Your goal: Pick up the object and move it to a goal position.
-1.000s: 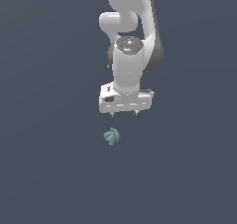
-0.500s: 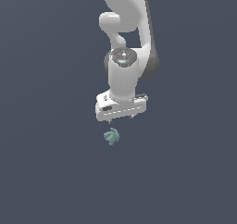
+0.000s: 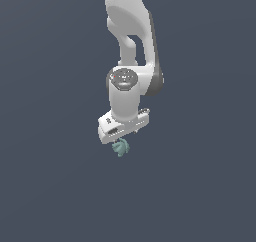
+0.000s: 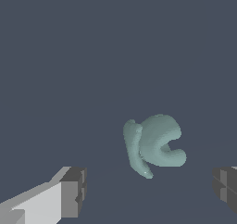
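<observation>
**Observer:** Where do you stand?

**Operator:** I see the white arm (image 3: 131, 46) hanging over the flat dark ground (image 3: 50, 186), wrist pointing down. My gripper (image 4: 148, 193) is spread wide, holding nothing. The object (image 4: 155, 146), that pale teal lobed lump, sits on the ground between the two fingers (image 4: 71, 190), nearer one than the other. In the exterior view it peeks out directly beneath the hand (image 3: 122, 126).

**Observer:** So how will you take it?

**Operator:** I judge the grasp not yet made. I'd centre the lump between the fingers first, lower until the pads flank its thickest part, then close slowly; those curved lobes could squirt sideways.
</observation>
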Controlling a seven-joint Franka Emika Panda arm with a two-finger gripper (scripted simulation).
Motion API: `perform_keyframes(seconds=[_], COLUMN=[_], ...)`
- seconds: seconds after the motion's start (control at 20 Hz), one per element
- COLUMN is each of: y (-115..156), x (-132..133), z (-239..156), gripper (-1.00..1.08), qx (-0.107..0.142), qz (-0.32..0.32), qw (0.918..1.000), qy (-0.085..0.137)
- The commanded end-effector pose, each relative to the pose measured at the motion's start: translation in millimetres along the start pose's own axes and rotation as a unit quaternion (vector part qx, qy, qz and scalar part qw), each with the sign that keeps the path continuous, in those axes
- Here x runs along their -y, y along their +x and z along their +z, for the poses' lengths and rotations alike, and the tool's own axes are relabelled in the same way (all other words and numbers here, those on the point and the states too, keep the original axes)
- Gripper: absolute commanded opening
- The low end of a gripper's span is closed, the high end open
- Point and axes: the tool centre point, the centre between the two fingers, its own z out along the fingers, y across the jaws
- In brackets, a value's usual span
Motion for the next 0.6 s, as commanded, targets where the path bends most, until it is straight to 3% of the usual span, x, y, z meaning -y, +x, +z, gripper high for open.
perform_keyframes(seconds=[0.0, 0.55], y=[0.0, -1.3], x=[-5.9, -20.7], z=[8.8, 32.1], gripper=[1.0, 1.0], qx=[0.001, 0.004], qz=[-0.028, -0.097], qw=[0.9996, 0.9953], qy=[0.002, 0.007])
